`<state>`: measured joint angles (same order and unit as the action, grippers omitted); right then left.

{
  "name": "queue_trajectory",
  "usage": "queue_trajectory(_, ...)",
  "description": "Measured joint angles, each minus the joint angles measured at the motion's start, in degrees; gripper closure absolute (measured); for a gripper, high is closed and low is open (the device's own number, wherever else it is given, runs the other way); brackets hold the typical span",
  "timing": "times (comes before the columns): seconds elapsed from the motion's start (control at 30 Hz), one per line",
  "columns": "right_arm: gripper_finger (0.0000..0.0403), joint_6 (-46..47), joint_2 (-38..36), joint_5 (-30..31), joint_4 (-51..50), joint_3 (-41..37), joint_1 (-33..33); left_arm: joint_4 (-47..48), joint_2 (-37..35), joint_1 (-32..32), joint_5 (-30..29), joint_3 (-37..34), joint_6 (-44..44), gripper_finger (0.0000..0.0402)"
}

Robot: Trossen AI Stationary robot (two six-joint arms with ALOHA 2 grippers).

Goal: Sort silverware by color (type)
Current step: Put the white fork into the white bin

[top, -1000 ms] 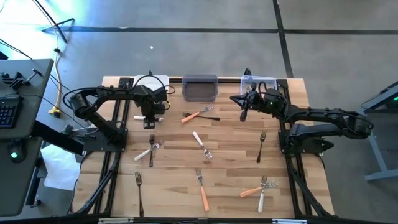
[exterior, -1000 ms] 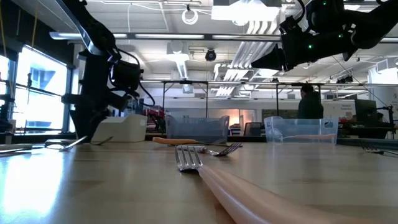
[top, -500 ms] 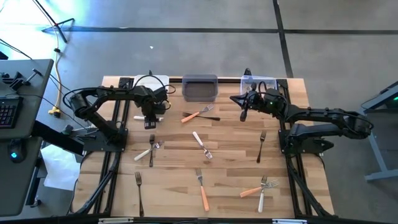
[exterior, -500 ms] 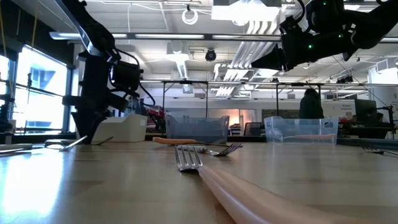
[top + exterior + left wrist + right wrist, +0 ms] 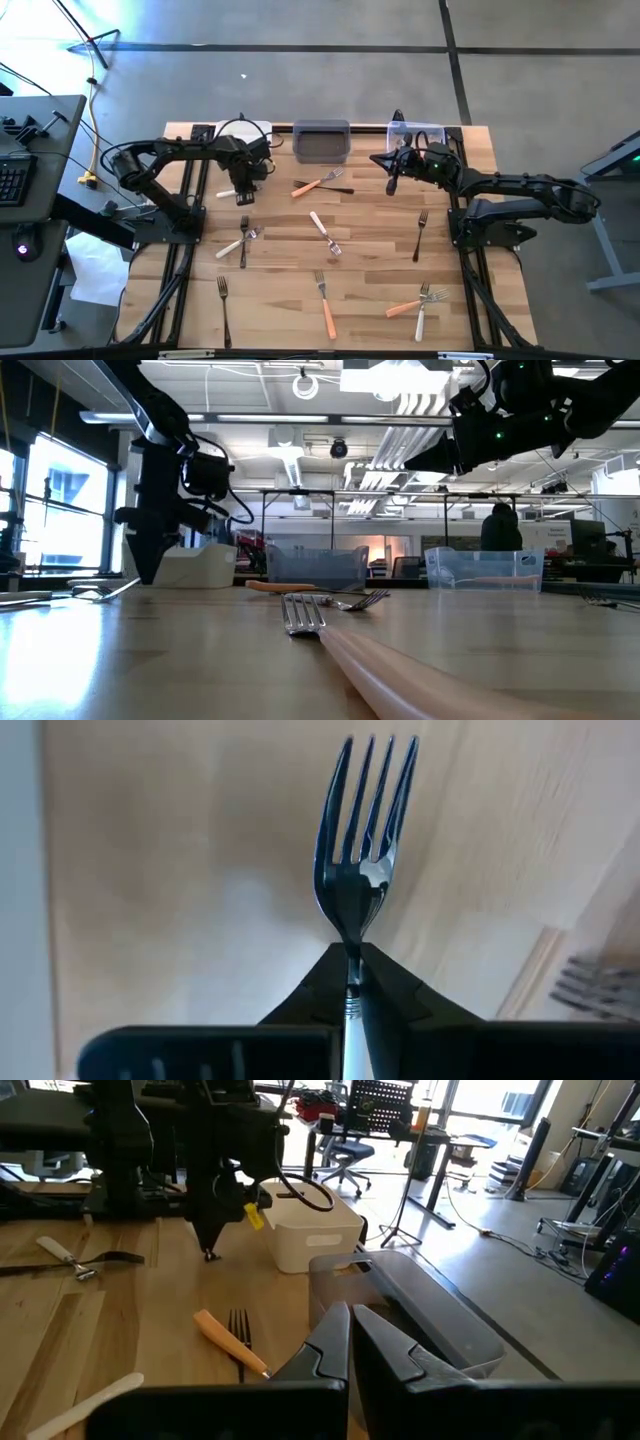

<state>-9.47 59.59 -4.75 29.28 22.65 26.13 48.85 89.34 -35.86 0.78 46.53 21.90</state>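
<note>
Silverware lies scattered over the wooden table: an orange-handled fork, a white-handled fork, a black fork and several more toward the near edge. My left gripper stands at the far left in front of the white bin, shut on a white-handled fork. My right gripper hangs shut above the table by the clear bin, with nothing between its fingers. My left gripper pinches the fork's neck, where the metal meets the white handle, between its two fingertips. The fingers come from above, pointing down, and lie across the fork. The tines reach out past the fingertips. Whether the fork is clear of the table I cannot tell.
A grey bin stands at the far edge between the white and clear bins. Two crossed forks lie just nearside of my left gripper. Bare wood lies between the orange-handled fork and my right gripper.
My left gripper has shut on the white-handled fork's neck and risen a little from the table. My right arm has kept still.
</note>
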Motion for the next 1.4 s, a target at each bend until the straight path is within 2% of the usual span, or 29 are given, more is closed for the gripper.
queue_trajectory(0.23, 0.0402, 0.0, 0.0, 0.0, 0.0, 0.0, 0.0, 7.4, 0.0, -0.4, 0.0, 7.1, -2.4, 0.0396)
queue_trajectory(0.43, 0.0402, 0.0, 0.0, 0.0, 0.0, 0.0, 0.0, 13.3, 0.0, -2.9, -0.2, 17.0, -5.5, 0.0396)
queue_trajectory(0.6, 0.0402, 0.0, 0.0, 0.0, 0.0, 0.0, 0.0, 14.4, 0.0, -6.6, -8.1, 25.1, -6.7, 0.0396)
queue_trajectory(0.77, 0.0402, 0.0, 0.0, 0.0, 0.0, 0.0, 0.0, 14.0, 1.8, -12.7, -9.0, 30.6, -5.2, 0.0396)
queue_trajectory(0.93, 0.0402, 0.0, 0.0, 0.0, 0.0, 0.0, 0.0, 13.3, 8.0, -17.2, -8.9, 31.9, -1.8, 0.0396)
queue_trajectory(1.13, 0.0402, 0.0, 0.0, 0.0, -0.1, 0.0, 0.0, 7.8, 15.8, -18.7, -7.1, 31.9, -1.6, 0.0396)
queue_trajectory(1.4, 0.0402, -0.1, 0.0, 0.0, -0.9, 0.0, 0.0, 6.8, 18.7, -19.4, -7.1, 31.9, -0.8, 0.0396)
